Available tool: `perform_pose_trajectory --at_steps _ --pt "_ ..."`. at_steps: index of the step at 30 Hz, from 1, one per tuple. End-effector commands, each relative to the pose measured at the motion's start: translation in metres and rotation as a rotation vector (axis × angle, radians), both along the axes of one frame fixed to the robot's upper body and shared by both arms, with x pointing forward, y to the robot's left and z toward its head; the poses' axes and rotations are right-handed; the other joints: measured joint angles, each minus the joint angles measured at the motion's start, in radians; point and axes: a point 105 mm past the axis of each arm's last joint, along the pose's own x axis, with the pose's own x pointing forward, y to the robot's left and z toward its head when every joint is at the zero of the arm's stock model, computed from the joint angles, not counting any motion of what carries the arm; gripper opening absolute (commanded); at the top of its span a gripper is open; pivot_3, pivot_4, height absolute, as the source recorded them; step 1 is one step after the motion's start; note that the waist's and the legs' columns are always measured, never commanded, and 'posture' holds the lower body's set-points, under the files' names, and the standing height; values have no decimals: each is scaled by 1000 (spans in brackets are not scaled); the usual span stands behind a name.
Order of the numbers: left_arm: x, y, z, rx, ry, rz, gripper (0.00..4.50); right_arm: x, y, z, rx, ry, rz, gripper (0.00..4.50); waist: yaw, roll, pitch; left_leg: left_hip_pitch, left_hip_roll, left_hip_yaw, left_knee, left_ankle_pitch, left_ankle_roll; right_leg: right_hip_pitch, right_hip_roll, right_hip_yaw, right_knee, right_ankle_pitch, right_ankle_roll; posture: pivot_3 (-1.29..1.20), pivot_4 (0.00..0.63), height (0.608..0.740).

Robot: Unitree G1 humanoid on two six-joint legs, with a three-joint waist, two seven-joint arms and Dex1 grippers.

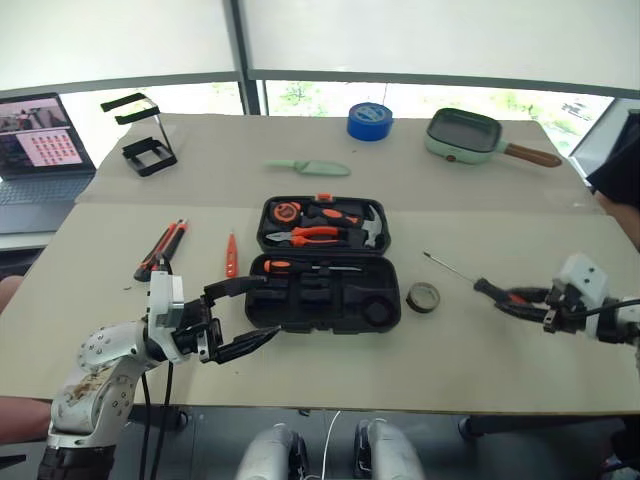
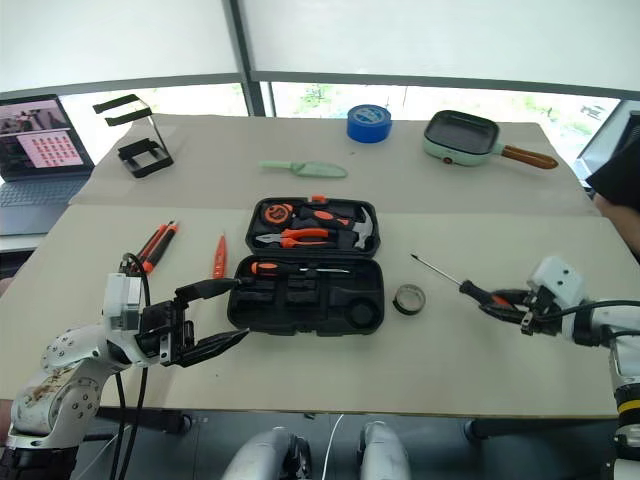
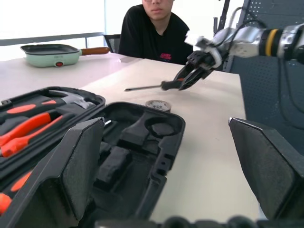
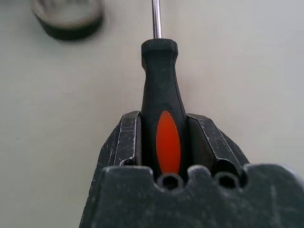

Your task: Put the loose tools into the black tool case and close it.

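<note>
Right fingers (image 4: pixel 161 142) clench the screwdriver (image 4: pixel 160 95) handle, plain in the wrist view; left fingers (image 1: pixel 245 318) spread empty.

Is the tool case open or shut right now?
Open. The case lies flat on the table with both halves up: the far half holds pliers and a hammer, the near half one screwdriver among bare slots.

Laptop (image 1: pixel 35 160) far left; black wire stand (image 1: pixel 143 135), pale green knife (image 1: pixel 308 167), blue tape roll (image 1: pixel 369 121), green pan (image 1: pixel 466 136) along top.
</note>
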Motion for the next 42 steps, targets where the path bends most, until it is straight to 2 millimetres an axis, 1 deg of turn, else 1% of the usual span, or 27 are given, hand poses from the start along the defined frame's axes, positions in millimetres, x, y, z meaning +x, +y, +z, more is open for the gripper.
perform_pose_trajectory --at_steps 1,2,4,5,8,9,10,11,13,14,15,18,19,20,22,25,28,32,35,39,42 --pt "3 25 -4 94 -43 130 4500 -1 61 47 19 -137 256 1042 -8 0 0 1 1 1 0 -3 -6 0 0 0 0 0 0 0 150 740" --pt "3 30 -6 112 -36 152 4500 -2 74 48 21 -131 301 1042 -7 -1 0 2 2 0 -1 -3 -7 0 0 0 0 0 -1 0 150 740" --pt "0 41 -10 117 -19 199 4500 1 116 47 13 -120 432 1042 -7 -1 0 2 4 -1 -1 -3 -8 0 2 0 1 -1 -2 0 150 740" --pt "-1 44 -12 117 -11 218 4500 5 134 45 -4 -116 472 1042 -6 -1 0 2 4 -1 -2 -2 -9 -1 2 0 1 -1 -3 0 150 740" --pt "-5 47 -17 132 0 238 4500 17 166 29 -71 -38 503 1042 2 -1 1 -1 4 -1 -2 -1 -10 -5 1 0 1 0 -6 0 150 740" --pt "-5 47 -19 142 1 238 4500 19 175 24 -85 -29 523 1042 7 0 1 -4 4 -2 -2 -1 -11 -6 0 0 2 2 -10 0 150 740" --pt "-5 48 -19 150 -2 241 4500 22 182 21 -100 -35 532 1042 17 0 1 -4 3 -2 -1 -1 -11 -7 0 -1 1 4 -14 0 150 740" --pt "-5 48 -20 157 -3 243 4500 24 186 17 -114 -23 532 1042 26 0 1 -7 2 -2 -1 -1 -10 -8 0 -2 1 4 -14 0 150 740" --pt "-4 50 -20 164 0 246 4500 28 192 11 -133 -17 532 1042 30 -1 1 -14 0 -3 1 0 -7 -14 0 -3 1 5 -13 0 150 740" --pt "-3 50 -21 167 1 245 4500 30 196 6 -152 -19 533 1042 29 -1 0 -17 -1 -3 2 1 -5 -17 1 -4 1 5 -12 0 150 740" --pt "-3 50 -21 170 2 245 4500 31 198 2 -166 -22 534 1042 28 -1 0 -19 -2 -2 2 3 -1 -18 1 -4 1 6 -11 0 150 740" --pt "0 50 -20 156 -9 248 4500 38 196 -9 -208 -1 501 1042 18 -1 0 -18 -2 1 2 3 -1 -17 2 -6 -1 6 -9 0 150 740" --pt "3 47 -12 118 -39 255 4500 41 193 -13 -226 15 485 1042 15 -1 0 -18 -2 2 2 3 -1 -17 3 -6 0 6 -9 0 150 740" --pt "7 43 -3 80 -74 263 4500 44 192 -11 -211 15 469 1042 14 -1 0 -17 -2 2 2 3 -1 -17 4 -6 0 6 -9 0 150 740" --pt "11 37 6 57 -110 259 4500 47 187 -8 -231 17 469 1042 15 -2 0 -16 -1 2 2 4 -2 -17 6 -5 0 6 -8 0 150 740" --pt "11 36 2 84 -101 246 4500 50 185 -4 -220 21 468 1042 10 -2 0 -15 -1 2 2 5 -4 -16 7 -3 2 6 -8 0 150 740" --pt "12 41 -4 89 -79 254 4500 50 182 -6 -249 46 491 1042 2 -2 0 -13 0 2 1 5 -4 -16 8 -2 3 6 -9 0 150 740" --pt "12 51 -13 113 -48 251 4500 48 190 -10 -274 56 542 1042 -2 -2 0 -14 0 2 0 5 -4 -17 9 -2 3 7 -11 0 150 740" --pt "16 54 -12 113 -56 265 4500 52 196 -9 -271 40 545 1042 -2 -2 0 -14 0 2 1 5 -4 -17 9 -2 3 7 -11 0 150 740" --pt "16 54 -11 110 -61 266 4500 56 197 -11 -285 39 539 1042 -2 -2 0 -14 0 2 1 5 -4 -17 9 -2 3 7 -11 0 150 740" --pt "16 53 -12 113 -59 266 4500 60 199 -13 -261 61 514 1042 -3 -2 0 -14 0 2 1 5 -4 -17 8 -2 3 7 -12 0 150 740"
